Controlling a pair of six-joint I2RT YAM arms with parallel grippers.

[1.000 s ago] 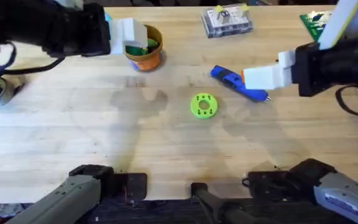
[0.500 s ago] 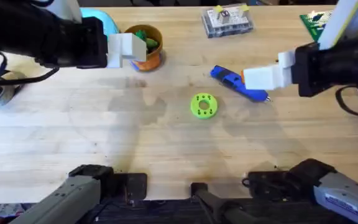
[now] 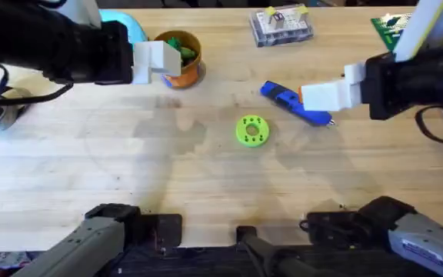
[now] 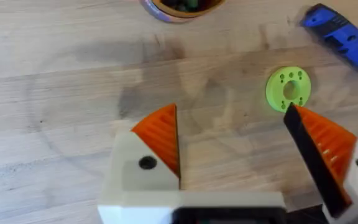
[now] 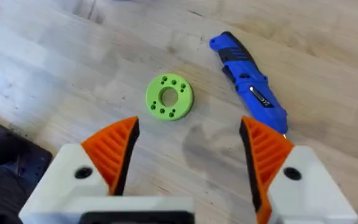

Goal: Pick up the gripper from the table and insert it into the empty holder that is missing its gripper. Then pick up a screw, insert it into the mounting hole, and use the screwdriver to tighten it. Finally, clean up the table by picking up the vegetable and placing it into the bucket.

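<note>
Step in hand: cleanup, judged near its end; the small green toy vegetable [image 3: 177, 45] lies inside the round orange bucket [image 3: 180, 60] near the bench's far edge, left of centre.
Left gripper [image 3: 162, 61]: white fingers with orange ribbed pads [image 4: 160, 134], spread and empty, hovering beside the bucket.
Right gripper [image 3: 321, 97]: jaws apart, grasping nothing, over the blue-handled screwdriver [image 3: 294, 102].
Screwdriver: flat on the light wooden plank bench [image 3: 129, 177], right of centre.
Green disc [image 3: 252, 130]: flat, round, with holes, mid-bench, near the screwdriver but apart.
Clear parts box [image 3: 282, 25]: far edge.
Next move: likely only withdrawing both arms; nothing appears left to lift.
</note>
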